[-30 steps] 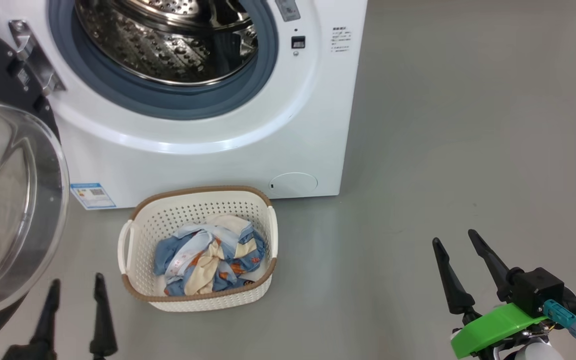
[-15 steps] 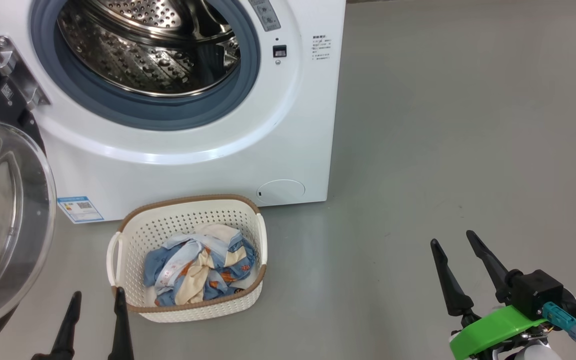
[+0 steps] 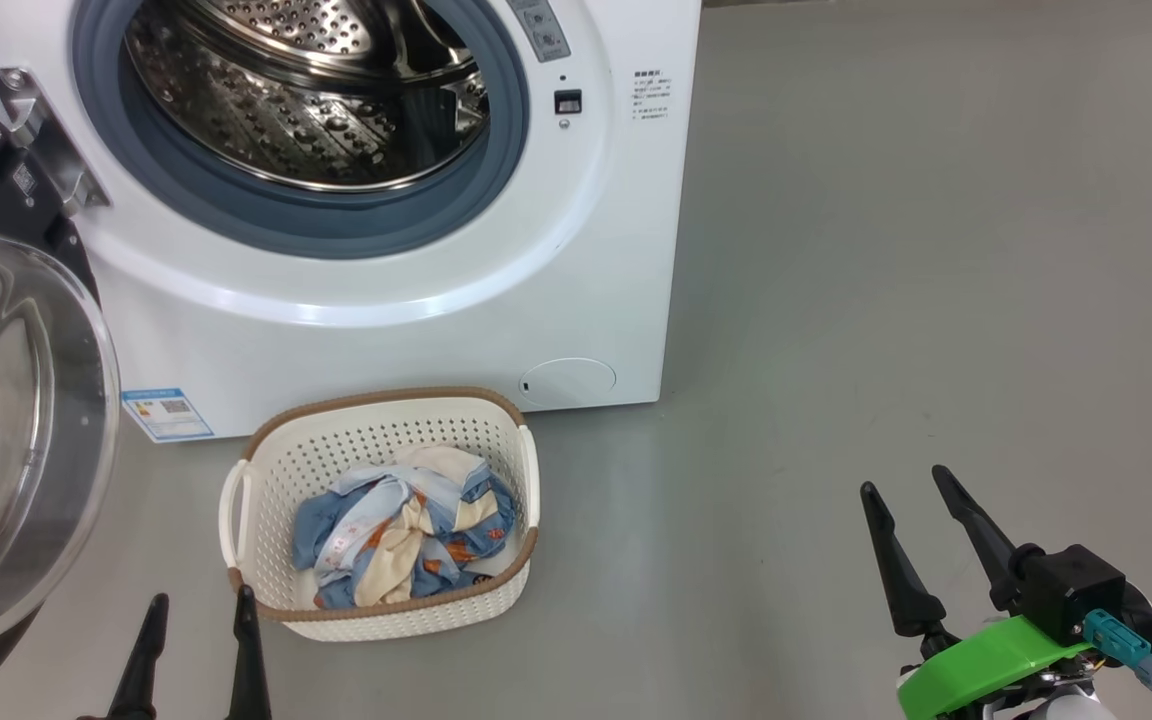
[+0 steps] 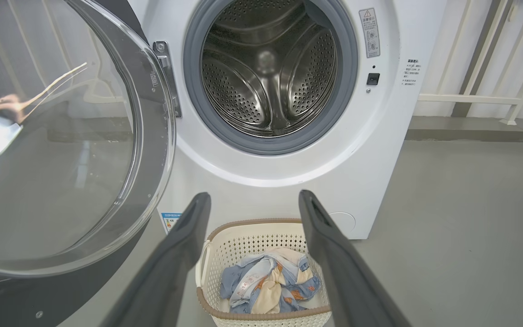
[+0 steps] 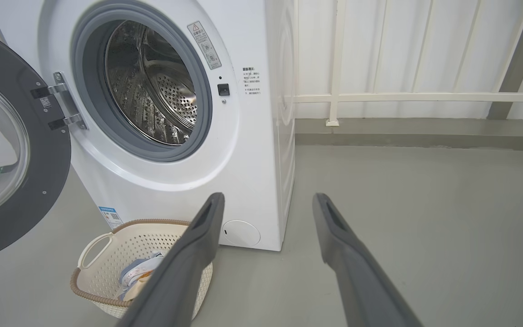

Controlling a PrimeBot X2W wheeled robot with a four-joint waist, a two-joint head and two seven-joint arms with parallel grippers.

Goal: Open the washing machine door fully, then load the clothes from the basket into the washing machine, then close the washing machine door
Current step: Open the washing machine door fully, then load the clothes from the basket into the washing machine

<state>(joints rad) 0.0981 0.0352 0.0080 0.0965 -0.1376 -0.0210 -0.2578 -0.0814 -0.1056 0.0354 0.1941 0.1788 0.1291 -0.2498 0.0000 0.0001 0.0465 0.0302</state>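
On the grey floor [image 3: 836,300], the clothes [image 3: 406,540] lie bunched in the basket [image 3: 376,425], probably soft and light, best pinched on top; the left claw [image 3: 201,597] and right claw [image 3: 904,480] stand wide, empty.

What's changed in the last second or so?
The head camera shifted a little, so the whole view slid. The left gripper drew in toward the near left corner of the basket, jaws open. Nothing gripped or released. The right gripper, clothes and open washing machine door are unchanged.

Blue, orange-printed clothes [image 3: 406,540] in cream, brown-rimmed basket [image 3: 376,440]
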